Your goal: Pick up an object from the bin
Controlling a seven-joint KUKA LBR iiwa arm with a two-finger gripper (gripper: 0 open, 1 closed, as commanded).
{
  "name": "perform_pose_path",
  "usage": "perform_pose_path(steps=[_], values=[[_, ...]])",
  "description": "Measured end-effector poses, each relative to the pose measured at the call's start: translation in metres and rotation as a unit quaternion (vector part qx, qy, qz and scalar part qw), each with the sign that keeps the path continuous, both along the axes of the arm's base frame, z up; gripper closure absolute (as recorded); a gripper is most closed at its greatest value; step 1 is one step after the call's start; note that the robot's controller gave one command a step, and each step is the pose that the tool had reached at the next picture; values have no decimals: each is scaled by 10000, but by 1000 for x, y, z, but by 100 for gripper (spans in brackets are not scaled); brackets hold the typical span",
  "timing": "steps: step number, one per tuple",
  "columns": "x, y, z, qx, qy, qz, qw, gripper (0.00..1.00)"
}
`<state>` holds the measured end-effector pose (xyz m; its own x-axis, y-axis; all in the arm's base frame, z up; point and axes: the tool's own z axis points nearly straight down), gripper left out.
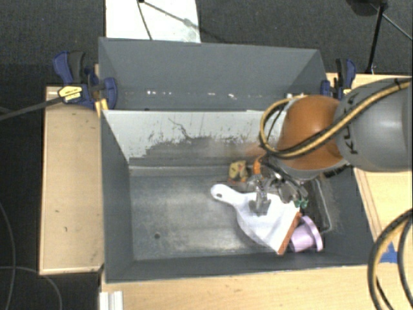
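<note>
My gripper [261,202] hangs low over the right half of the bin, its metal fingers pointing down onto a white flat thing with a rounded handle [240,202]. Whether anything sits between the fingers is not visible. The white thing runs from its handle at centre to a wider body toward the front right. A thin orange-brown strip [289,232] leans along its right edge. Beside that lies a small purple cup-like thing [306,236]. Behind the gripper, near the back wall, sits a small tan lump [237,170].
A dark flat rectangular thing [322,205] lies against the bin's right wall. The arm and its orange dome reach in from the right above these things. The bin's left half shows bare scuffed metal floor.
</note>
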<state>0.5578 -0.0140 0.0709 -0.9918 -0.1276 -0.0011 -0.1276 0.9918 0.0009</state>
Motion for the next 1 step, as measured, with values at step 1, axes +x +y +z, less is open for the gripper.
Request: perform_pose_path(steps=[1], values=[[-27,-2,141,-2,-11,135,9999,100]])
